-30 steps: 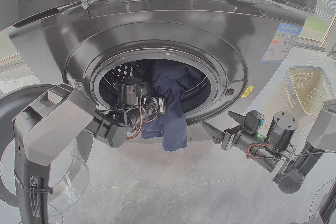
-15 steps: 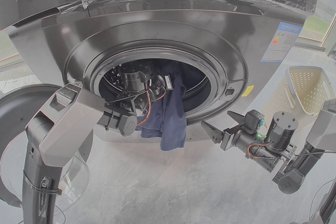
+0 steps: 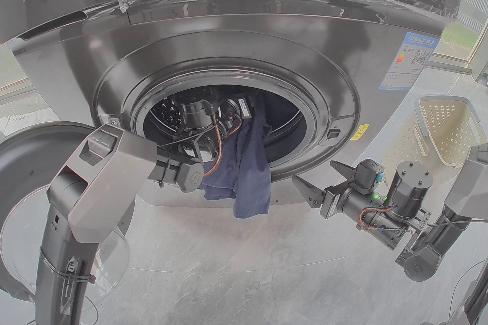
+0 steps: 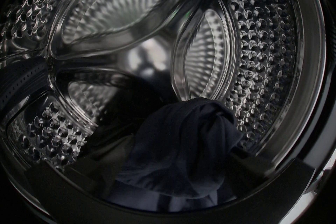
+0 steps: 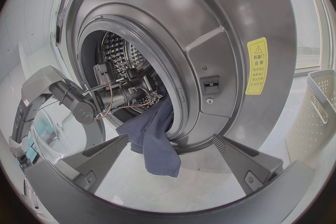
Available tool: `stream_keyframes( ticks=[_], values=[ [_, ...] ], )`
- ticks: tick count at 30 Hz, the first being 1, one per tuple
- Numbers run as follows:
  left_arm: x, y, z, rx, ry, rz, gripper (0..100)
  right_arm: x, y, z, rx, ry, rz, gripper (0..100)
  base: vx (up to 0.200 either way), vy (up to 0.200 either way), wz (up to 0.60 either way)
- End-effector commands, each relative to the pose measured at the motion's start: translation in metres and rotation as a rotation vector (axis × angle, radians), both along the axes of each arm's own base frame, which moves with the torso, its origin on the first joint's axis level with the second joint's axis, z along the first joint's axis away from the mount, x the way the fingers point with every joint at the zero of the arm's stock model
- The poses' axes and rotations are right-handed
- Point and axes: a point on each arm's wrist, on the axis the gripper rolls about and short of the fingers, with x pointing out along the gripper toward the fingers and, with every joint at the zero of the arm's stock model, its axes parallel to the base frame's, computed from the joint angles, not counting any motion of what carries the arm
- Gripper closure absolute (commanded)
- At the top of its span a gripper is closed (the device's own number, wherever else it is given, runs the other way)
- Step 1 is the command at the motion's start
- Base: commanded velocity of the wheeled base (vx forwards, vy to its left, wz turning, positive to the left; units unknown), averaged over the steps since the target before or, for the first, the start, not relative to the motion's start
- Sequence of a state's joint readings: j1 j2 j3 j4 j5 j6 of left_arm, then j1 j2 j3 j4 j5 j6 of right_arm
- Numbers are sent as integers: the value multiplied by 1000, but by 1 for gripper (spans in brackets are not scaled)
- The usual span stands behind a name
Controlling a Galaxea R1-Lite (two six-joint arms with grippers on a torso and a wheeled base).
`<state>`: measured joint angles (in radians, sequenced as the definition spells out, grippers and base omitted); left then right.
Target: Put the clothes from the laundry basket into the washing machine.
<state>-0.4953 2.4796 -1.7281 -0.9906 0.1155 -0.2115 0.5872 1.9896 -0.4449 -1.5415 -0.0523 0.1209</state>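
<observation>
Fingers [image 3: 307, 189] of the right gripper [image 3: 314, 172] gape wide, empty, outside the dark grey washing machine [image 3: 229, 36]. Its navy blue cloth garment [image 3: 249, 173] hangs half out over the drum rim. The left arm [image 3: 195, 138] is inside, and I cannot tell whether it holds anything.

Floor is pale grey glossy stone-look floor tiles [image 3: 244, 270], faintly veined, with soft reflections. At head view's far right there's a clear glass window pane [image 3: 457, 39] with green beyond it, probably grass, too blurred to confirm. A pale slanted window frame [image 3: 478, 49] runs beside that pane, and a light grey sill [image 3: 447, 66] sits just under it. At the far left edge is a second narrow glazed strip [image 3: 7, 69], also greenish. Right wrist view has a white square-tiled wall [image 5: 21, 21] on one side and a finely lined window screen [image 5: 308, 18] on the other.
</observation>
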Motion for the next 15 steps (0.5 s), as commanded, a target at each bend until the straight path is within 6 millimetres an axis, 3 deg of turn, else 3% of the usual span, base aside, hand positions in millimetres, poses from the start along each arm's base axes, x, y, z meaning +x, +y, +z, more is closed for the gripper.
stream_keyframes(
  ticks=[1, 7, 15],
  values=[
    [-32, 10, 15, 46, 68, -36, 0, 0, 0, 0, 0, 1, 0, 0, 0, 0, 0],
    [-67, 24, 12, 165, 217, -86, 0, 0, 0, 0, 0, 1, 0, 0, 0, 0, 0],
    [-84, 33, -18, 301, 323, -135, 0, 0, 0, 0, 0, 0, 2, 0, 0, 0, 0]
  ],
)
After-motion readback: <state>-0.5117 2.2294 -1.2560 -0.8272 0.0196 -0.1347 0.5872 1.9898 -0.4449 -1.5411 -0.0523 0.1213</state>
